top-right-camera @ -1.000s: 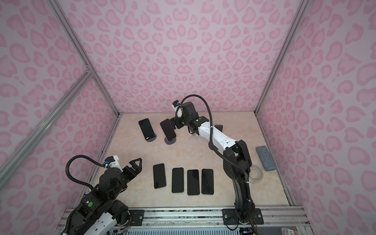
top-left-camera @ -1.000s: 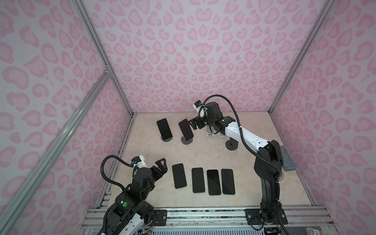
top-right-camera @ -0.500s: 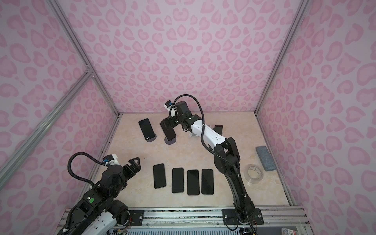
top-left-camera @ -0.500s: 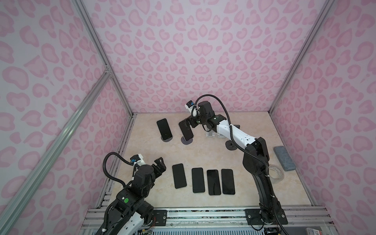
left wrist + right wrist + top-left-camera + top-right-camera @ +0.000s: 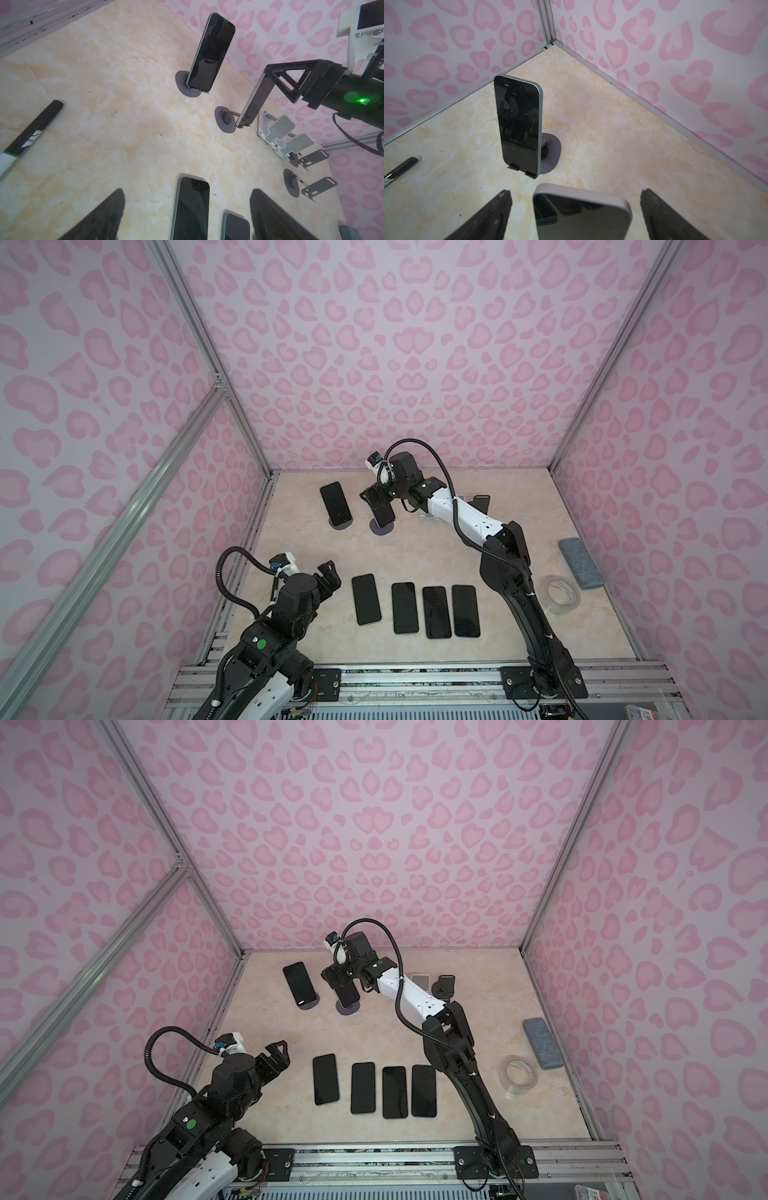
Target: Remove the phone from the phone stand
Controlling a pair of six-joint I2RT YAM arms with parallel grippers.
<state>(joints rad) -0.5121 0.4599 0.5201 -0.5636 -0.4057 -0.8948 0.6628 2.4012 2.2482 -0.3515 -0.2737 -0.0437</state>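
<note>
Your right fingers (image 5: 492,216) stand apart on both sides of the phone (image 5: 583,216), with a gap on each side. The phone leans on its phone stand (image 5: 225,122) at the back of the tabletop (image 5: 415,556). Your left fingers (image 5: 328,572) are also apart, near the front.

Rig body, both arms: black and white build.

Left arm (image 5: 286,614) and right arm (image 5: 469,518): black joint housings, white shells on the long links, small dark screw holes in the right one. Left hand (image 5: 328,572) and right hand (image 5: 376,499) are black; fingers (image 5: 295,64) are open triangular trusses. White wrist camera mount (image 5: 286,570) with a blue plug. Ribbed black cable (image 5: 226,572) on the left, ribbed black cable (image 5: 440,464) on the right. Green round sticker (image 5: 261,644) on the left arm; green light (image 5: 361,100) on the right. Black base plate (image 5: 515,684), bolted at its corners.
</note>
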